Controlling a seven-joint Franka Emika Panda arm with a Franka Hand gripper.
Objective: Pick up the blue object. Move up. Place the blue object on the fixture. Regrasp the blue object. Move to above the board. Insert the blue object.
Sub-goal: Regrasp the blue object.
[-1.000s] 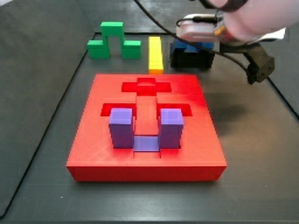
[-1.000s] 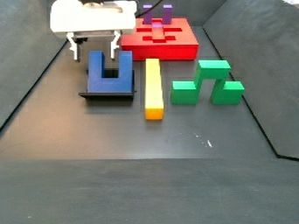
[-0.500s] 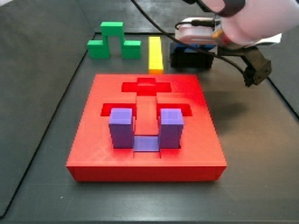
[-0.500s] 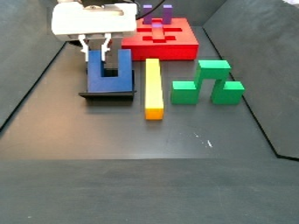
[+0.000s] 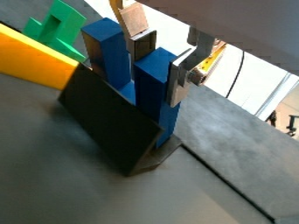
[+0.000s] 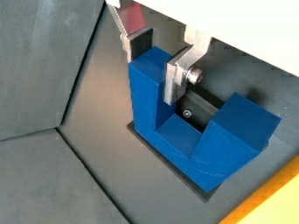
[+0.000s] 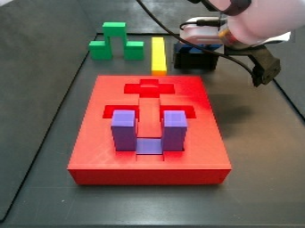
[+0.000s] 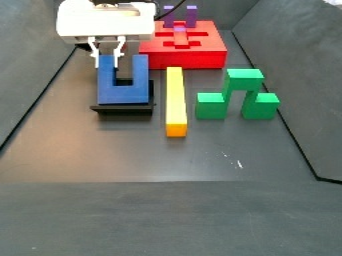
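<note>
Board (image 7: 149, 134): big red slab on the dark worktop (image 8: 160, 190), used here as landmark. It has a cross-shaped recess near its far end and a long slot, w/ a purple U-block (image 7: 148, 130) standing in that slot, prongs up. In a side view the purple block (image 8: 185, 14) shows atop the board (image 8: 187, 48) too.

Green stepped block (image 8: 238, 95): off the board, on the far side of the yellow bar from the fixture; also seen beyond the board's far edge (image 7: 113, 40).

Yellow bar (image 8: 174, 100): lies flat just beside the fixture, one end near the board.

Fixture (image 8: 123, 98): black holder next to the board's corner, apart from it.

Blue object (image 8: 126, 80): stands in the fixture, prongs up, base down. Wrist views show it bright blue, seated in the black holder (image 5: 111, 127).

Tool (image 8: 112, 54): over the fixture, beside the board. Silver plate fingers (image 6: 179, 74) straddle one prong of the blue object (image 6: 193, 127); whether the pads actually press it or sit w/ a small gap, cannot tell. In a side view the tool (image 7: 198, 37) hangs past the board's far right corner.

No readable writing or labels anywhere.
</note>
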